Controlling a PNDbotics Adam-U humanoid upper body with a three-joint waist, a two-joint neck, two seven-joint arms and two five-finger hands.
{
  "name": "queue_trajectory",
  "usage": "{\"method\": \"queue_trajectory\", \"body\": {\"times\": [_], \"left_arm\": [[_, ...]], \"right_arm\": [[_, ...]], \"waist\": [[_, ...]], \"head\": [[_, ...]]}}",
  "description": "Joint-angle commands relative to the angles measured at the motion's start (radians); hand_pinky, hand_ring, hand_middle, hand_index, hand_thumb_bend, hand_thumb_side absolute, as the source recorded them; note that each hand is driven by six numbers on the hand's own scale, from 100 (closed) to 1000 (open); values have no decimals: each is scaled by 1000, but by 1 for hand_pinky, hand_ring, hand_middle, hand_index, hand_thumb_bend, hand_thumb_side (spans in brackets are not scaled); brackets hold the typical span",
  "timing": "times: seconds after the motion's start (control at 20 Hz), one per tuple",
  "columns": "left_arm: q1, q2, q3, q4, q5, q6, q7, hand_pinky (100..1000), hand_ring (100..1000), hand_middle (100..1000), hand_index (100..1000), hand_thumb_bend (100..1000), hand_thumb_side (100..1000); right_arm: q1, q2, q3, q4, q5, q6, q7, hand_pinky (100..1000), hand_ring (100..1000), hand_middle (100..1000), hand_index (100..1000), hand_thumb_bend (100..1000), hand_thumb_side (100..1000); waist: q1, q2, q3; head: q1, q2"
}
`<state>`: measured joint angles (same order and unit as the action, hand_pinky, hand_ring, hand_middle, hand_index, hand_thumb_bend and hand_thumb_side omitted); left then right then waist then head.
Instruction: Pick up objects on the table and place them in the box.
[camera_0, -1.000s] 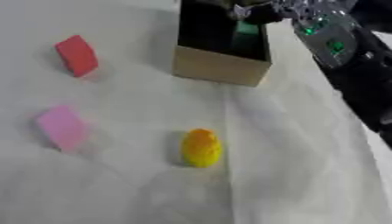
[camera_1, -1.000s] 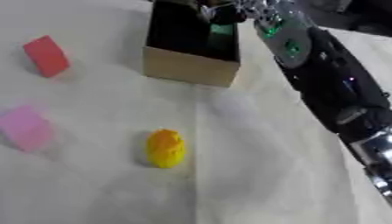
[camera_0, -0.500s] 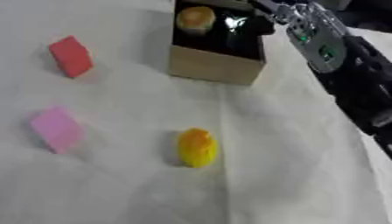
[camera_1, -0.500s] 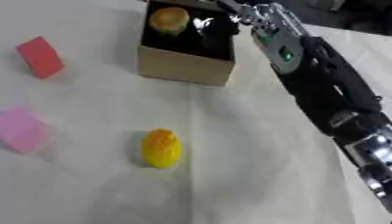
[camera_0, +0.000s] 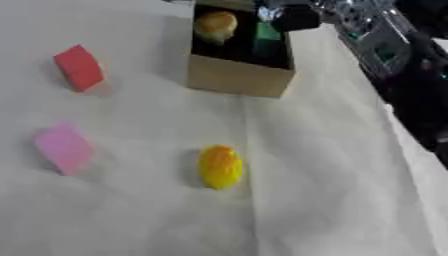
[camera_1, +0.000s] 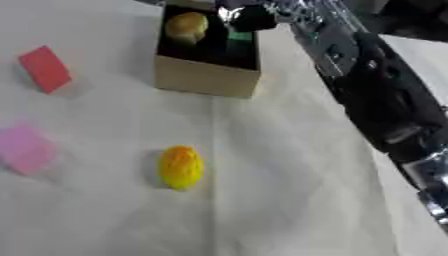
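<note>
A cardboard box (camera_0: 238, 80) with a dark inside stands at the top middle of the table. A tan round object (camera_0: 215, 24) and a green object (camera_0: 267, 36) lie inside it. My right hand (camera_0: 293, 16) hovers over the box's right rim, its arm reaching in from the right. The blur hides how its fingers stand. On the white cloth lie a yellow oval object (camera_0: 219, 166), a red block (camera_0: 79, 68) at the left and a pink block (camera_0: 63, 147) at the lower left. My left hand shows in neither view.
My right arm (camera_1: 376, 100), black with silver parts, crosses the right side of both views. A fold in the white cloth (camera_0: 249, 150) runs down from the box past the yellow object.
The whole picture has barely shifted, so the camera has barely moved. More of the box's inside shows now. My right hand stays over the box's right rim.
</note>
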<state>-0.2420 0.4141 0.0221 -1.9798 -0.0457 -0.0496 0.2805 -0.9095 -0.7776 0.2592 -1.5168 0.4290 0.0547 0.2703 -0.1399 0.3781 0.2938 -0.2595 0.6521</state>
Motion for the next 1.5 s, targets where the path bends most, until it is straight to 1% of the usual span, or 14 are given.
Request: {"method": "queue_trajectory", "body": {"times": [0.05, 0.15, 0.2, 0.25, 0.35, 0.45, 0.55, 0.65, 0.8, 1.05, 1.25, 1.3, 1.45, 1.5], "left_arm": [[1, 18, 10, -20, 0, 1, 5, 924, 691, 636, 796, 112, 603], [2, 16, 10, -20, 0, 1, 6, 924, 691, 636, 796, 112, 603], [1, 15, 9, -20, 0, 1, 6, 924, 692, 636, 796, 113, 602], [1, 14, 9, -20, 1, 1, 5, 924, 692, 636, 796, 113, 602], [1, 12, 9, -20, 1, 1, 5, 924, 692, 635, 796, 113, 602], [3, 10, 9, -20, 2, 1, 5, 924, 691, 635, 796, 112, 603], [6, 7, 9, -20, 3, 2, 4, 924, 691, 635, 796, 111, 604], [8, 5, 9, -20, 4, 2, 4, 925, 692, 635, 796, 111, 603], [10, 2, 8, -20, 5, 2, 3, 925, 691, 635, 796, 111, 604], [14, 0, 7, -20, 6, 2, 0, 926, 691, 634, 796, 109, 606], [17, -3, 7, -20, 7, 3, -1, 926, 691, 634, 796, 107, 609], [17, -4, 7, -20, 8, 3, -1, 926, 691, 634, 796, 106, 609], [19, -4, 7, -20, 8, 3, -2, 927, 691, 635, 796, 105, 611], [20, -5, 7, -20, 8, 4, -3, 927, 691, 635, 796, 106, 611]], "right_arm": [[44, -114, -10, -232, -47, 8, 5, 849, 875, 855, 883, 100, 319], [112, -169, -5, -395, -63, 9, 40, 843, 866, 843, 879, 100, 319], [137, -188, 2, -440, -69, -7, 61, 840, 863, 838, 878, 100, 330], [156, -202, 11, -462, -72, -37, 80, 839, 862, 835, 877, 100, 339], [192, -219, 32, -478, -69, -119, 106, 837, 860, 830, 877, 100, 349], [225, -227, 49, -482, -60, -191, 114, 833, 854, 827, 877, 100, 375], [252, -223, 70, -483, -50, -242, 113, 830, 851, 828, 880, 100, 383], [271, -213, 94, -483, -35, -271, 119, 828, 848, 833, 890, 100, 418], [289, -191, 125, -483, -7, -272, 135, 829, 849, 845, 902, 100, 445], [293, -142, 167, -483, 27, -221, 176, 829, 848, 844, 912, 100, 500], [284, -103, 188, -483, 54, -196, 204, 830, 848, 841, 911, 100, 493], [282, -96, 193, -483, 61, -192, 210, 831, 850, 842, 912, 100, 514], [278, -87, 206, -483, 83, -178, 237, 838, 859, 851, 920, 100, 524], [276, -85, 210, -483, 92, -174, 249, 840, 862, 854, 922, 100, 510]], "waist": [[14, -27, -11], [18, -29, -21], [20, -31, -25], [22, -32, -27], [27, -35, -32], [31, -36, -35], [35, -37, -37], [39, -38, -39], [44, -39, -43], [52, -36, -54], [58, -31, -61], [59, -29, -62], [60, -28, -65], [60, -28, -65]], "head": [[20, 7], [30, 9], [32, 10], [33, 11], [36, 12], [41, 12], [46, 10], [52, 9], [54, 8], [56, 14], [59, 17], [60, 19], [62, 22], [63, 22]]}}
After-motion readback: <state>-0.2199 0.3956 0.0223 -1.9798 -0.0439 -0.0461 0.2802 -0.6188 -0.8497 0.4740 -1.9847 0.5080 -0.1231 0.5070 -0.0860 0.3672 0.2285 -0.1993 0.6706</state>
